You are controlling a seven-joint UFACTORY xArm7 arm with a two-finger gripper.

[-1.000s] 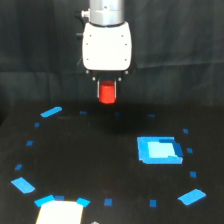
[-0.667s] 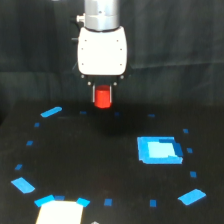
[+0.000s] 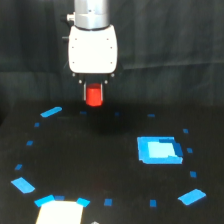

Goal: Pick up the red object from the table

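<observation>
Fingers (image 3: 94, 94) grip the red object (image 3: 93, 97) between them, lifted above the table (image 3: 100, 165).

Against the blue rectangle (image 3: 159, 150) on the table (image 3: 115, 165), the gripper (image 3: 94, 95) now hangs a little lower than it did a second ago; its white housing has come down the frame, so that more of the grey arm section above it shows; the red object (image 3: 94, 95), clamped between the dark fingers (image 3: 85, 92), has come down with it and sits less far above the rectangle's top edge than before; over the same span the gripper and the red object have drifted a little toward the exterior view's left, away from the rectangle; the gap between the red object and the table beneath it has narrowed.
</observation>
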